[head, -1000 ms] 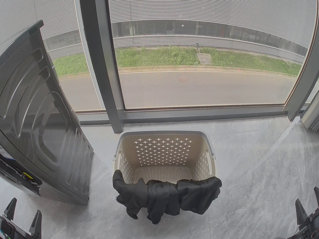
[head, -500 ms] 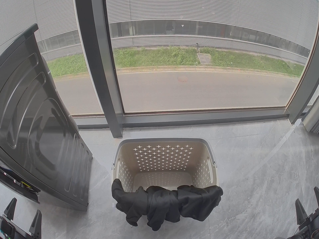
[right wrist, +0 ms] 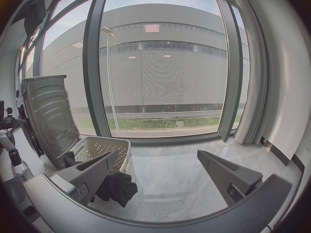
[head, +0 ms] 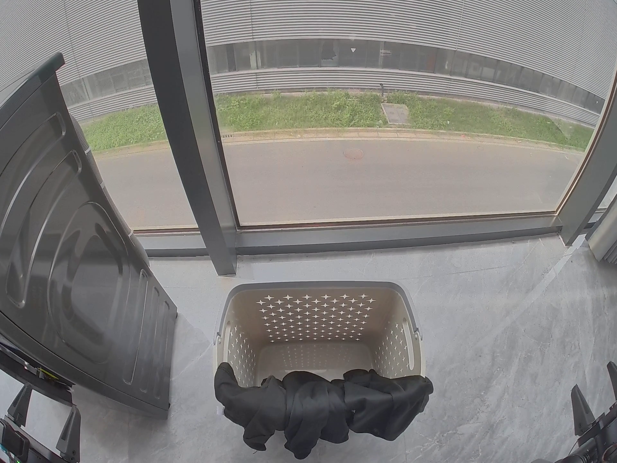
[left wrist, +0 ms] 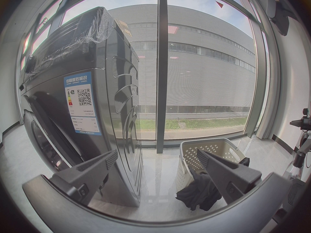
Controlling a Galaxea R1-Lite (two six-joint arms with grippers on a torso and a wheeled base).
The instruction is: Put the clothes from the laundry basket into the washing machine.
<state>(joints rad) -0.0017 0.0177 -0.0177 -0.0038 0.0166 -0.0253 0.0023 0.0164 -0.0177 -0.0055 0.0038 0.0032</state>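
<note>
Black clothes [head: 321, 406] are dangling loosely off the laundry basket [head: 315, 286], risking slipping floorward if nudged; left gripper [left wrist: 157, 152] and right gripper [right wrist: 157, 152] are gaping empty.

The left gripper [left wrist: 156, 153] is dark grey plastic. Its two wedge-shaped fingers [left wrist: 94, 170] taper to blunt tips. Each has a patch of fine ribbing on the inner face near the tip and a small round screw recess near the root. They rise from a broad, curved grey bar [left wrist: 155, 222]. The right gripper [right wrist: 157, 152] has the same build. In the head view the fingers look like black pointed triangles. The right arm [left wrist: 299, 152] is black and jointed, with a thin dark cable [left wrist: 306, 160] alongside.
</note>
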